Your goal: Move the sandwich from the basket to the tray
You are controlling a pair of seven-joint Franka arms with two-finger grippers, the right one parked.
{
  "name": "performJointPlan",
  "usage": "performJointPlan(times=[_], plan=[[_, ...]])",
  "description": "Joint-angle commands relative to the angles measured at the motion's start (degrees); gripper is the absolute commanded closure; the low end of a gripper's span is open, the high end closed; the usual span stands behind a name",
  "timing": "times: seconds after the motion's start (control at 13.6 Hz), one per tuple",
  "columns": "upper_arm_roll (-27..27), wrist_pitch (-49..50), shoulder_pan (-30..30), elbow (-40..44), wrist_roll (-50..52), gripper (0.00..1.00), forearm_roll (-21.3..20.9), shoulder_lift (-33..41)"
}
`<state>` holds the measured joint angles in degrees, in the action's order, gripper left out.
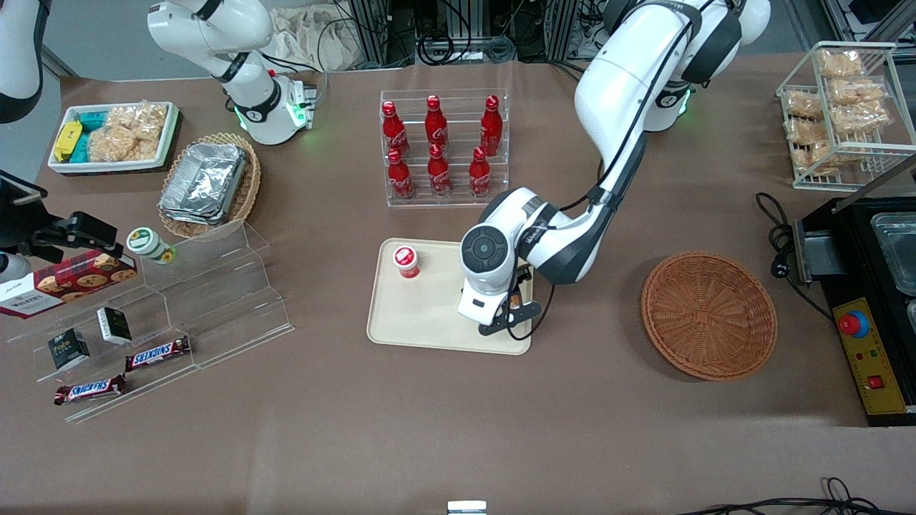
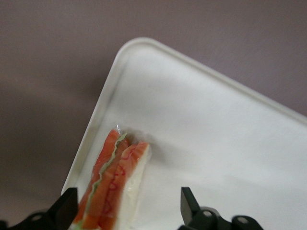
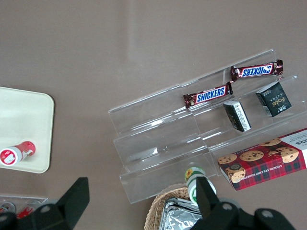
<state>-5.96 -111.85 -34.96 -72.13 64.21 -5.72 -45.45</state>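
The sandwich point(image 2: 115, 184) lies on the cream tray point(image 2: 216, 134) close to one rounded corner, its orange-red filling edge facing up. My left gripper point(image 2: 128, 208) is open just above it, one finger on each side, the sandwich nearer to one finger. In the front view the gripper point(image 1: 508, 315) hangs low over the tray point(image 1: 422, 315) at the corner nearest the round reddish-brown basket point(image 1: 708, 315), which is empty; the sandwich is hidden under the wrist there.
A small red-capped cup point(image 1: 406, 261) lies on the tray. A rack of red bottles point(image 1: 440, 150) stands farther from the front camera than the tray. A clear stepped stand point(image 1: 207, 300) with snacks lies toward the parked arm's end. A black machine point(image 1: 873, 300) stands beside the basket.
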Motion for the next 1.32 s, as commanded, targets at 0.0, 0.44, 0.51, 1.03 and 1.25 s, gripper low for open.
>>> performJointPlan(times=[0.0, 0.44, 0.51, 1.03, 1.25], plan=[[0.07, 1.02, 0.94, -0.64, 5.99, 0.0, -0.78, 6.49], [0.07, 8.3, 10.34, -1.7, 9.89, 0.0, -0.34, 21.34], [0.07, 9.54, 12.44, -1.7, 9.45, 0.0, -0.25, 23.28], [0.07, 17.19, 26.51, -4.59, -15.65, 0.0, 6.43, 32.08], [0.07, 19.91, 31.61, -5.92, -31.55, 0.0, 6.43, 33.49]])
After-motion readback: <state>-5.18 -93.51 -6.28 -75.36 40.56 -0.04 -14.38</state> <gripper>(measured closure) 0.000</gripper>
